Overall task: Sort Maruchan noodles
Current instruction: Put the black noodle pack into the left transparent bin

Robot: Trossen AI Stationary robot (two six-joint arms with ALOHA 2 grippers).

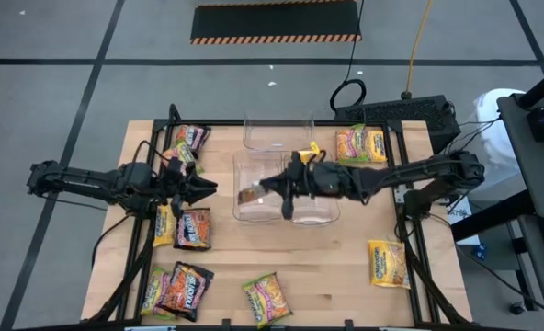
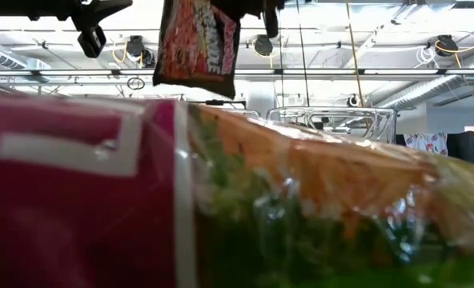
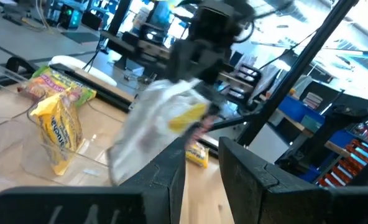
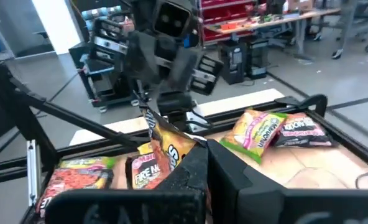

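From above: the right gripper [image 1: 286,195] hangs over the clear plastic bins [image 1: 254,216] at table centre, pinching a dark brown-orange noodle packet [image 1: 249,195] that trails toward nine o'clock from the fingertips, over the left-hand bin. The left gripper [image 1: 201,187] sits just at nine o'clock of that bin, empty, fingers drawn close. The right arm clearly owns this drop.

Table level: a pink-and-green packet [image 2: 221,208] fills the lens; the held packet [image 2: 197,46] dangles above, long axis vertical.

Left wrist: its own fingers nearly together on nothing; the right claw ahead grips a packet showing its pale back [image 3: 156,134].

Right wrist: dark fingers clamped on the packet's top edge [image 4: 168,149]. My read: release drops it straight down.
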